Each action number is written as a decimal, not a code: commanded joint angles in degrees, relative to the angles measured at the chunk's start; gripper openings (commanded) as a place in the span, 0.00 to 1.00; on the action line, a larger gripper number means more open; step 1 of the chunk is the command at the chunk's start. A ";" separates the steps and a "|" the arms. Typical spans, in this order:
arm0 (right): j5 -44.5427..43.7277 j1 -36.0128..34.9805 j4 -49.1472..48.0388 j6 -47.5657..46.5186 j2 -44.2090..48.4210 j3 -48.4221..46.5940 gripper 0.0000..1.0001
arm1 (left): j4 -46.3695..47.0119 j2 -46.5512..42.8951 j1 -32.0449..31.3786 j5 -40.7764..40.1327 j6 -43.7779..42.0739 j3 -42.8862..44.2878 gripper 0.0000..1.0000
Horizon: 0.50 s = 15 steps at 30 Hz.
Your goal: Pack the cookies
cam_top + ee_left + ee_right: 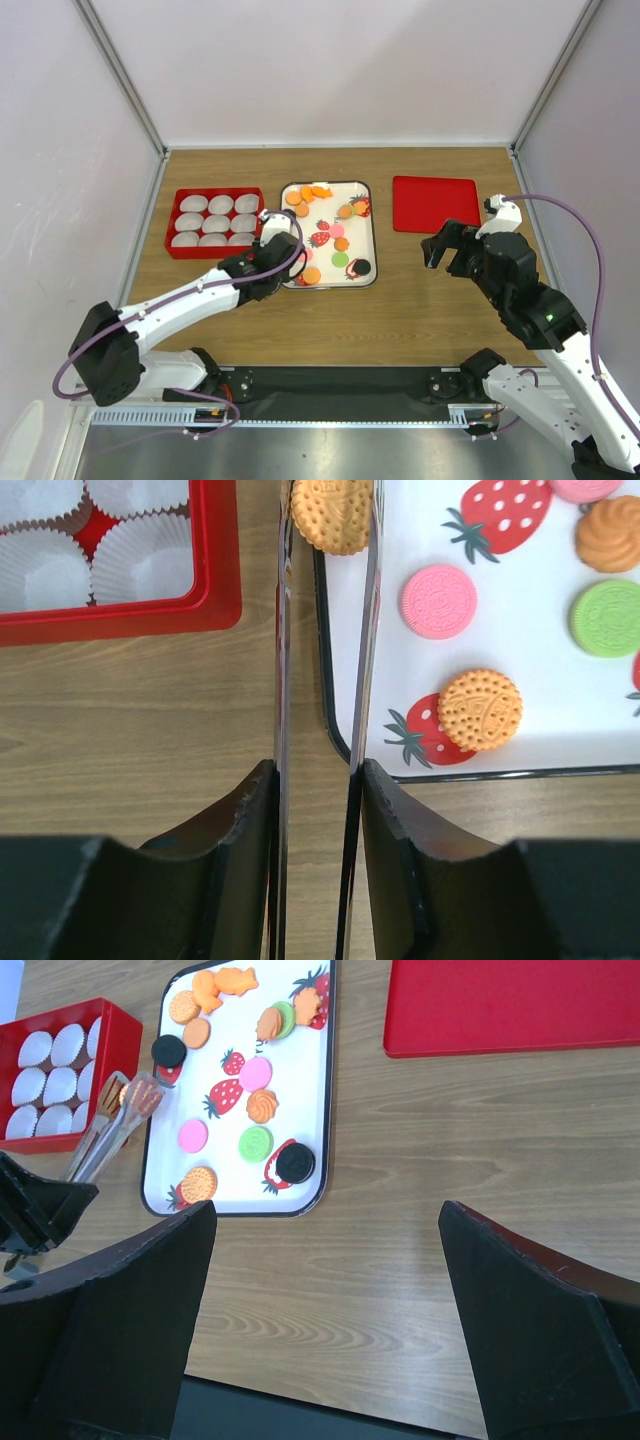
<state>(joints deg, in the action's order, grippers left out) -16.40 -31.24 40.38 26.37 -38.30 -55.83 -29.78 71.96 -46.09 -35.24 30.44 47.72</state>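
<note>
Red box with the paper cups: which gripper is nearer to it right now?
Left. The left gripper sits by the near right corner of the red box, its fingers holding tongs that pinch an orange cookie. The right gripper hangs open across the tray, far to the right.

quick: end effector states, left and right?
left end effector: closed on the tongs, which pinch an orange cookie.
right end effector: open, holding nothing.

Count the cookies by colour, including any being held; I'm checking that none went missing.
Orange cookies: 9 (one gripped in the tongs)
Pink cookies: 2
Green cookies: 2
Black cookies: 2
Total: 15
</note>
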 commanded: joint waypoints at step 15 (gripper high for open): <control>1.37 0.04 -3.73 0.53 -0.89 0.46 1.00 | -0.12 -6.66 8.89 4.64 -2.83 11.43 0.42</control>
<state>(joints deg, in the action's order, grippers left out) -15.73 -31.24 39.16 26.52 -38.87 -55.18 -31.46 65.58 -41.28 -32.18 28.93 56.66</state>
